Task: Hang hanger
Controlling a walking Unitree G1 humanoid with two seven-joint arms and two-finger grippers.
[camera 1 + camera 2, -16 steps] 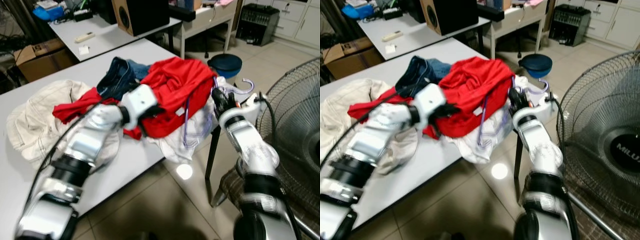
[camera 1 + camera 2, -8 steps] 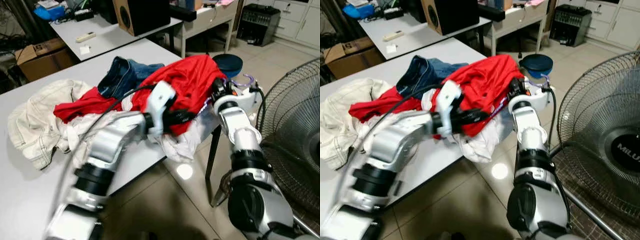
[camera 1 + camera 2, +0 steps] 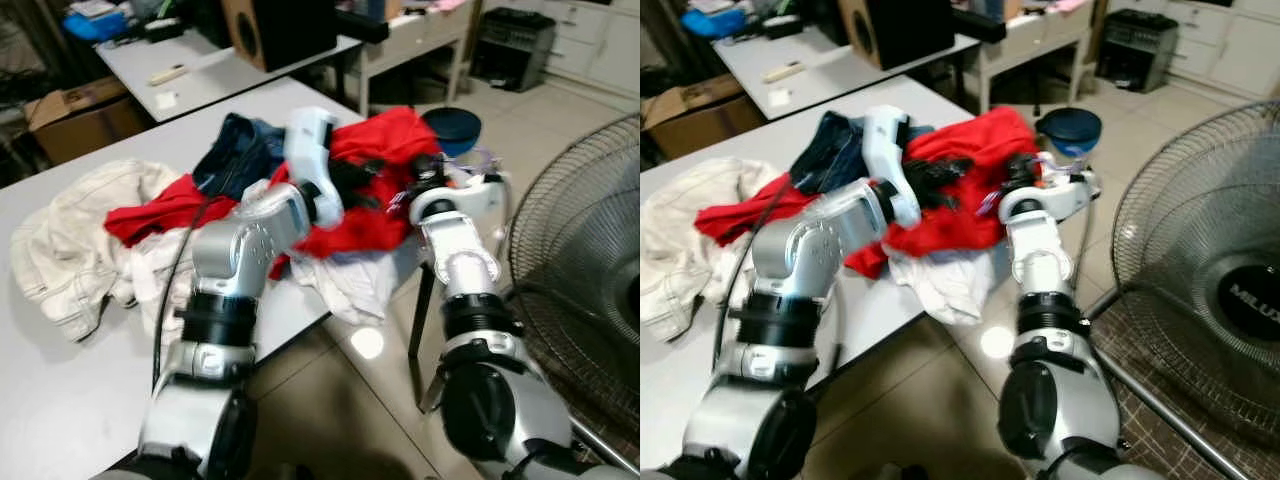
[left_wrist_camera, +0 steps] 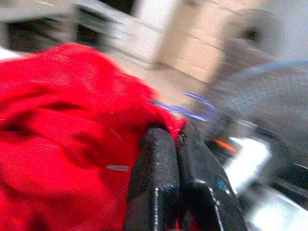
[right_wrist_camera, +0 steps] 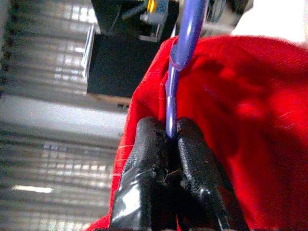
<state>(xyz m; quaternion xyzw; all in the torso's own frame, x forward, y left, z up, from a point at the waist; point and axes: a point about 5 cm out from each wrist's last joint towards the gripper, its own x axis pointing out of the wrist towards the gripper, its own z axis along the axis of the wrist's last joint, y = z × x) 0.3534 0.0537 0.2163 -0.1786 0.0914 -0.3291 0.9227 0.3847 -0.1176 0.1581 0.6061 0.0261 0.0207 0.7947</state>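
Note:
A translucent purple hanger point(image 5: 185, 38) is threaded into a red garment point(image 3: 385, 140) on top of the clothes pile at the table's right end. My right gripper point(image 5: 168, 130) is shut on the hanger's thin bar, with red cloth pressed against it; in the left eye view it sits at the garment's right edge point(image 3: 425, 172). My left gripper point(image 4: 175, 132) is shut with a fold of the red garment pinched at its tips, close beside the right one point(image 3: 368, 190). A piece of the purple hanger point(image 4: 185, 109) shows just beyond the left fingertips.
The white table point(image 3: 60, 400) also carries jeans point(image 3: 235, 150), a beige garment point(image 3: 60, 240) and white cloth point(image 3: 350, 280) hanging over the edge. A large floor fan point(image 3: 590, 250) stands close on the right, a blue stool point(image 3: 452, 125) behind the pile.
My left arm has swung up and to the right, bringing its gripper onto the red garment beside the right gripper. The red garment has bunched up and the hanger's lower loop is drawn in.

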